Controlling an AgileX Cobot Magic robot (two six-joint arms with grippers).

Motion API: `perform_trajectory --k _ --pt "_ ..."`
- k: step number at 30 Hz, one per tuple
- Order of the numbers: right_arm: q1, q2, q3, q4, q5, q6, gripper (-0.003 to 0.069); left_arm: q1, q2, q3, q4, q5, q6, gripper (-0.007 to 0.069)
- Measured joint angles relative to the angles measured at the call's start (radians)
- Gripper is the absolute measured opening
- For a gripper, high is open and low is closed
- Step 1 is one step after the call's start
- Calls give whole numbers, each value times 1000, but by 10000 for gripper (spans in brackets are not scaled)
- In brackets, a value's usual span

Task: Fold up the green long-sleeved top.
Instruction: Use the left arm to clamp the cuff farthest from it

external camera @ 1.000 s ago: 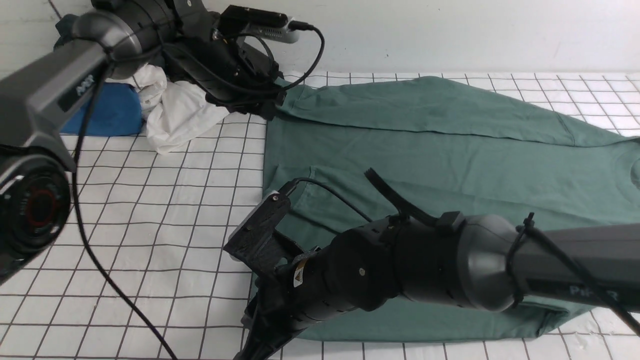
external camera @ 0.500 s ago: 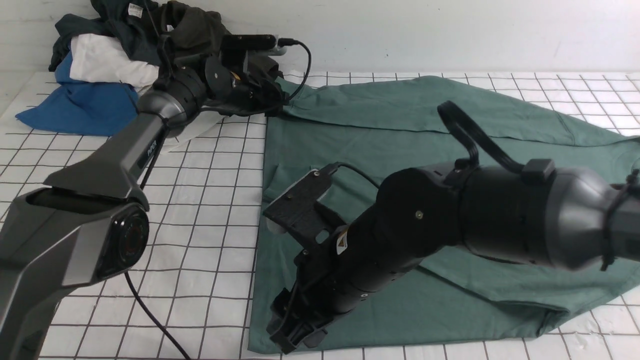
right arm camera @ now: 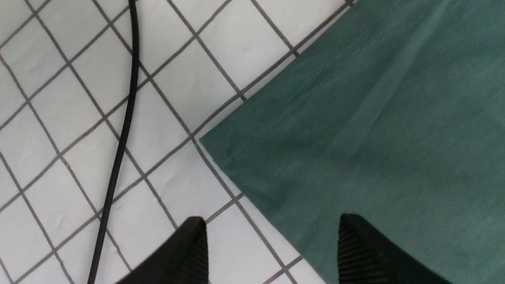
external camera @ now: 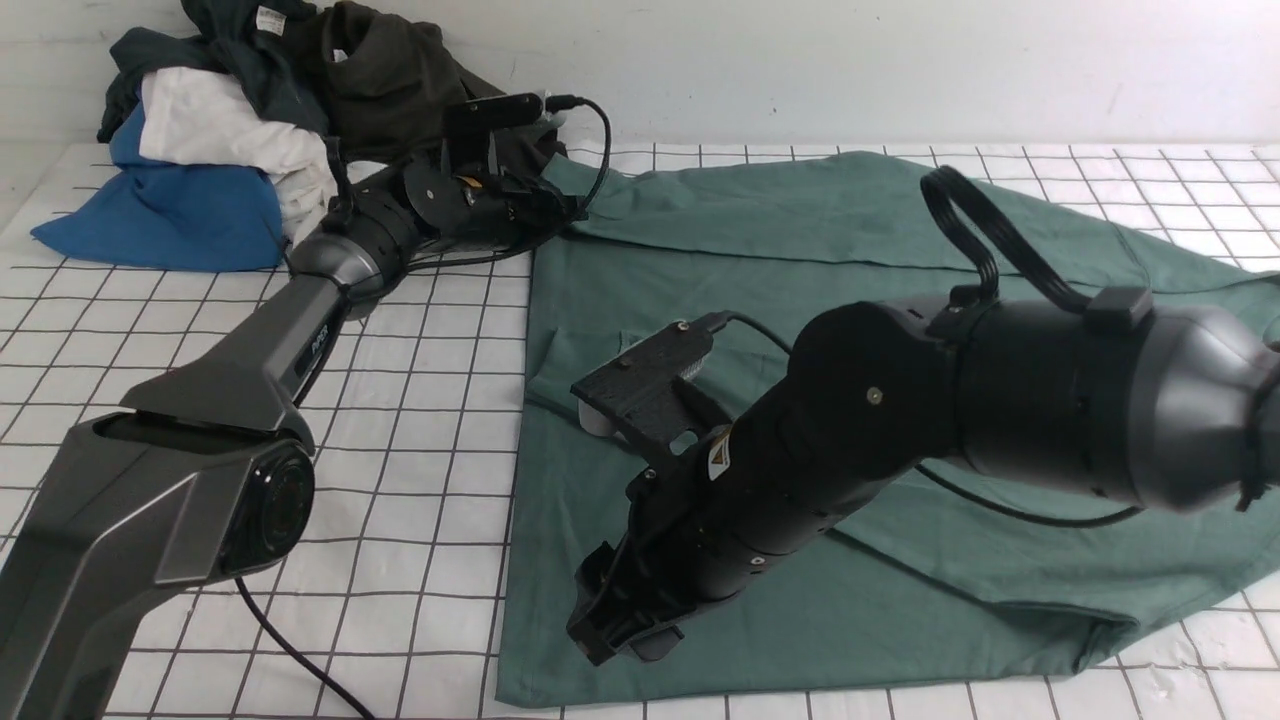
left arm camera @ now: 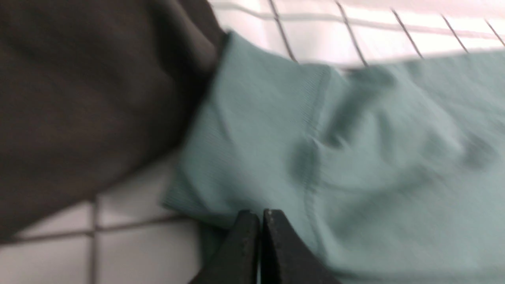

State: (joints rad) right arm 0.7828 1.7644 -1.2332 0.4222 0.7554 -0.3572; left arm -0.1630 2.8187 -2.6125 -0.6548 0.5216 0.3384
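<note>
Counter (external camera: pixel 400 420) is the white grid-tile kind, and the green long-sleeved top (external camera: pixel 850 290) lies spread flat over its middle and right side, with the straight hem edge facing left. One sleeve runs along the far edge, and its cuff (left arm camera: pixel 252 130) ends right up against the clothes pile in the far-left corner. That pile has a blue piece (external camera: pixel 170 215), a white piece (external camera: pixel 220 130) and a dark olive-black garment (external camera: pixel 385 70) on top. In the left wrist view the cuff touches that dark garment.

Left tool (external camera: pixel 555 210) is down at the cuff with its jaws pressed tight together, tips right at the cuff's edge. Honestly can't tell if any cloth is actually pinched between them, the view's too blurry.

Right tool (right arm camera: pixel 272 252) sits over the near-left hem corner (right arm camera: pixel 244 157) with jaws spread wide and nothing between them. One finger is over bare tile, the other over the green fabric. Can't tell if it touches the cloth. A black cable (right arm camera: pixel 122 126) snakes across the tiles just beside that corner, apart from the top.
</note>
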Motion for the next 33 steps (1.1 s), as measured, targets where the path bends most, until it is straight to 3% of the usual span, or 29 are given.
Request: perform_trajectory --k 7,14,18,20,24,27,29,31,33 --pt "-45 -36 0 -64 45 10 409 28 -94 -86 -117 416 146 -8" --pt "-66 -40 1 -144 58 72 409 30 -170 -191 -96 580 117 -8" --pt "-67 -40 2 -169 60 91 409 30 -158 -198 -16 533 78 -6" --pt "-67 -40 2 -173 60 94 409 30 -111 -198 46 415 60 23" --pt "-67 -40 2 -174 62 94 409 30 -22 -198 82 225 67 148" --pt "-67 -40 2 -174 82 94 409 32 54 -194 84 79 83 366" --pt "-67 -40 2 -174 93 94 409 32 83 -193 60 13 94 461" --pt "-67 -40 2 -174 98 94 409 32 108 -193 20 -43 106 503" --pt "-67 -40 2 -172 97 94 409 32 132 -193 -38 -77 132 478"
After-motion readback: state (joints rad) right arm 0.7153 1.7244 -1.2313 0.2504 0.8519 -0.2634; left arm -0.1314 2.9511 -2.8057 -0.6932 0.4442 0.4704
